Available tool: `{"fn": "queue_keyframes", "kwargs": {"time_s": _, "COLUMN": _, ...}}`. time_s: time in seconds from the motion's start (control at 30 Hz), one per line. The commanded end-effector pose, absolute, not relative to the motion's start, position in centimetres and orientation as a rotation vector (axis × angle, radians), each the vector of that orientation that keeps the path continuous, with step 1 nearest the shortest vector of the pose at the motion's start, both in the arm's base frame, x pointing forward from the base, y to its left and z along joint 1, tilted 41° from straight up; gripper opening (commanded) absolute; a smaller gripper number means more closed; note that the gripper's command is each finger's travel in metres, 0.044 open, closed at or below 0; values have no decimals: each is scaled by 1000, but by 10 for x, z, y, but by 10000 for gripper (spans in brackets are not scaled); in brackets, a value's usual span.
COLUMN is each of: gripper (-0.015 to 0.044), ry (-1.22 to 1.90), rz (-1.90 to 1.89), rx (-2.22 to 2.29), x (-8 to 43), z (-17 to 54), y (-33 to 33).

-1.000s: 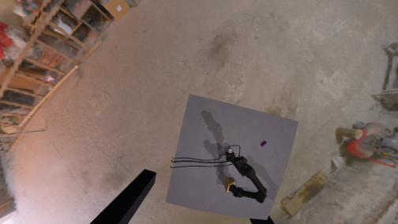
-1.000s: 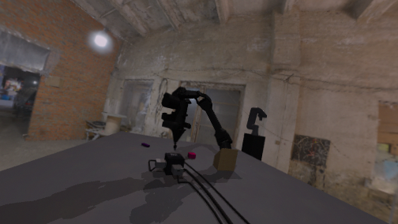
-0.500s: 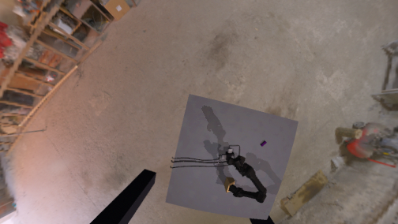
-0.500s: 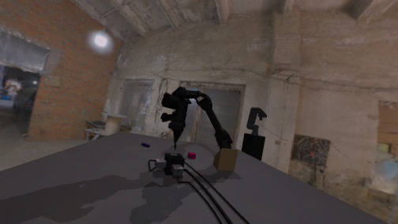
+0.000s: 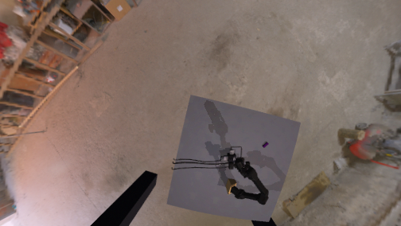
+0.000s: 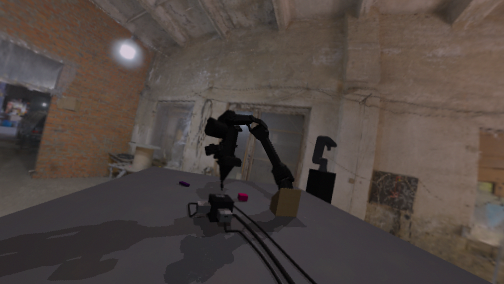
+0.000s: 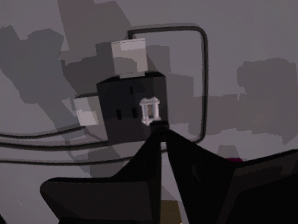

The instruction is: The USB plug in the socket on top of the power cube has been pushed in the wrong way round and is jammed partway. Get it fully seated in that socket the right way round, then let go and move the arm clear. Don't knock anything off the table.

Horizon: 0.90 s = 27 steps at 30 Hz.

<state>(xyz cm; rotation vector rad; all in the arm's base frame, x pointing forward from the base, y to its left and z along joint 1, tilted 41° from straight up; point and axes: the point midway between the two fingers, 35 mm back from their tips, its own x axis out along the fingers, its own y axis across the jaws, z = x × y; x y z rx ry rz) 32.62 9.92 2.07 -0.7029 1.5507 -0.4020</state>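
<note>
Gripping, with the claw (image 5: 233, 158) (image 6: 222, 187) (image 7: 161, 135), a small dark piece (image 7: 161, 127), seen at the fingertips, low centre in the wrist view. Positioned over the power cube (image 5: 231, 160) (image 6: 218, 204) (image 7: 111, 102). Just beside the fingertips, on the cube's top: pale rectangular fitting (image 7: 150, 111), not distinguishable as USB plug or socket. At lower right of the exterior view's centre, on the worktop (image 5: 191, 191) (image 6: 130, 195) (image 7: 250, 30): magenta block (image 6: 242, 197) (image 7: 234, 160), then tan box (image 5: 231, 186) (image 6: 288, 202) (image 7: 171, 212).
</note>
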Motion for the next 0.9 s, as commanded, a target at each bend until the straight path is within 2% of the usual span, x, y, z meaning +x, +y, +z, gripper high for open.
{"fn": "queue_keyframes", "kwargs": {"time_s": 0.0, "gripper": 0, "ry": 1582, "rz": -316, "rx": -789, "x": 326, "z": 20, "y": 99}}
{"fn": "queue_keyframes", "kwargs": {"time_s": 0.87, "gripper": 0, "ry": 1702, "rz": 245, "rx": -1302, "x": 326, "z": 20, "y": 99}}
